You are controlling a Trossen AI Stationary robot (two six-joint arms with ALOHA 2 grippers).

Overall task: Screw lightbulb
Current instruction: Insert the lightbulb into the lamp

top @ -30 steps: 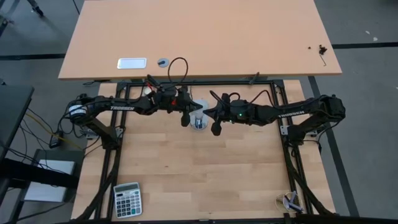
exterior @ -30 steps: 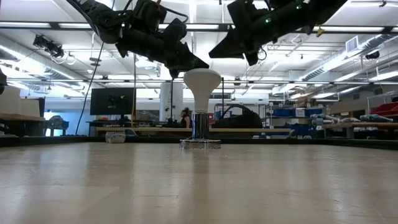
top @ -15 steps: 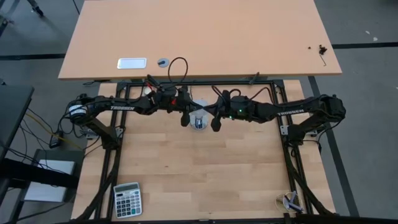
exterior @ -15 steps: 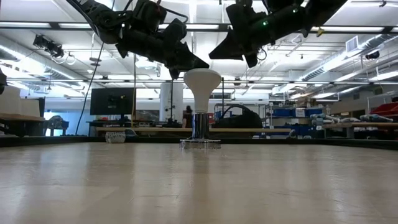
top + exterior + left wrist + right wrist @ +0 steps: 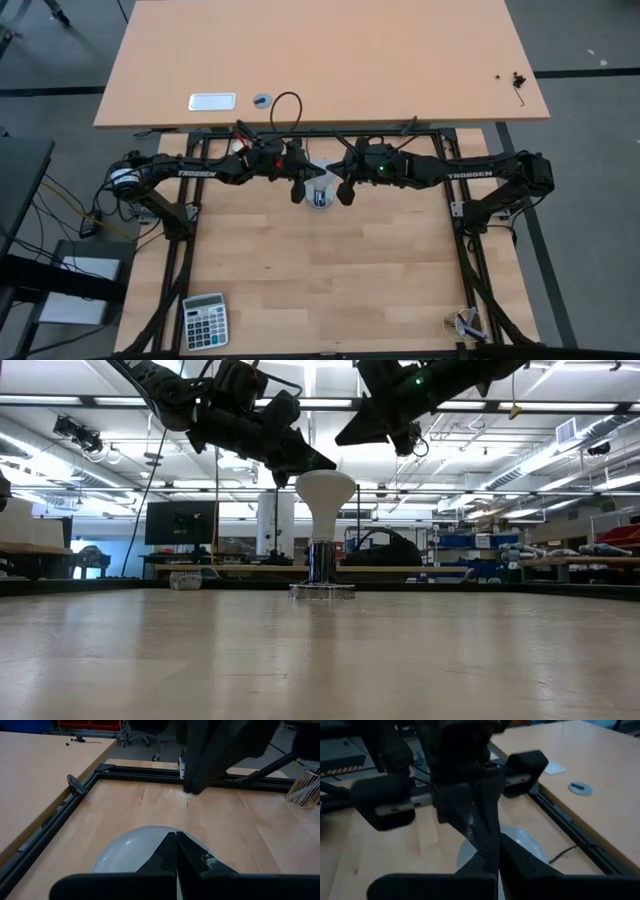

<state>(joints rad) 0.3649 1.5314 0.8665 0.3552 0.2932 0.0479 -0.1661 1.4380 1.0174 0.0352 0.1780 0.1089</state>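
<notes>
I note my right hand (image 5: pixel 343 196), fingers together, has risen slightly, above the lightbulb (image 5: pixel 325 500) standing in its socket; left hand (image 5: pixel 299 195), also closed, hovers opposite.

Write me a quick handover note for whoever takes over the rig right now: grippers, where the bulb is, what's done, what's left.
Left gripper: shut, empty, just above the lightbulb's dome on one side.
Right gripper: shut, empty, higher up on the other side.
Lightbulb: standing upright, base down in the metal socket near the table's far edge.
Done: bulb seated in the socket.
Left: I can't tell whether it is fully screwed in; check, then pull both arms away.
</notes>
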